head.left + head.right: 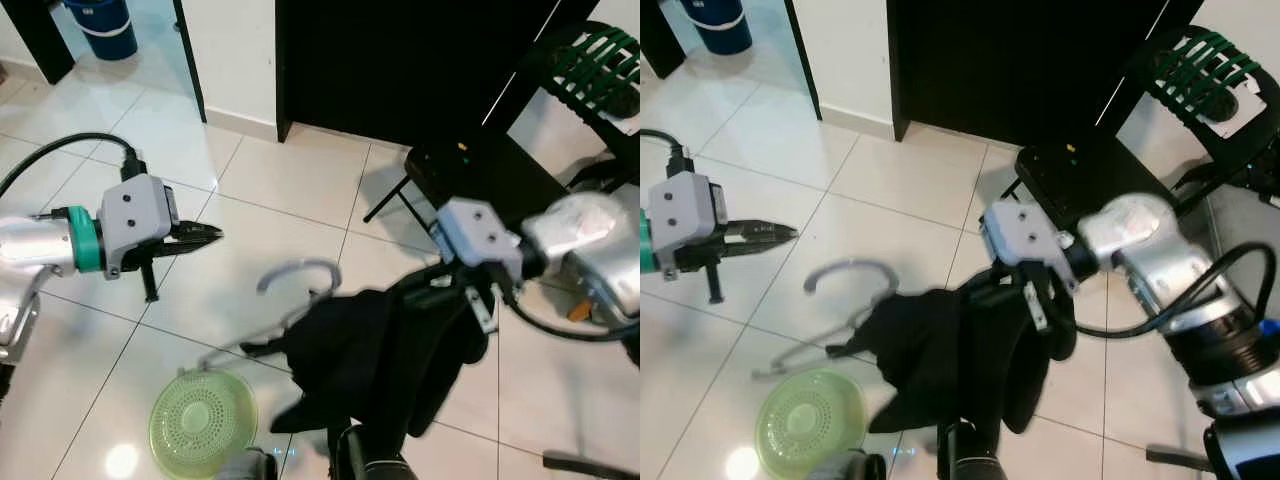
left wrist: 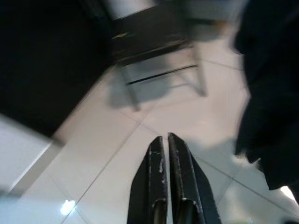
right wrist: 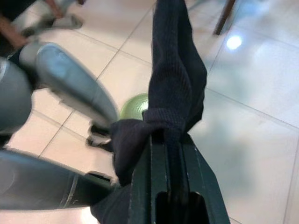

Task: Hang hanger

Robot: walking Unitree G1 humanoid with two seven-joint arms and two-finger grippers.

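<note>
The right end effector (image 1: 1032, 290) is gripping the black garment (image 1: 950, 350) draped on the hanger (image 1: 845, 275), carrying both; its fingers are clamped on cloth. The left end effector (image 1: 200, 236), fingers together, is hovering beside the hook. Next, I judge, a rail must be found.

The hanger (image 1: 290, 285) hangs in the middle above the tiled floor (image 1: 290, 180), with a garment (image 1: 385, 350) draped over it. The right gripper (image 1: 1025, 290) is at the garment's right upper side, its fingers closed on the cloth. The left gripper (image 1: 205, 235) is to the left of the hanger hook, apart from it. A round strainer (image 1: 203, 425) lies on the floor below the hanger. A folding chair (image 1: 470, 165) stands behind, on the right.
</note>
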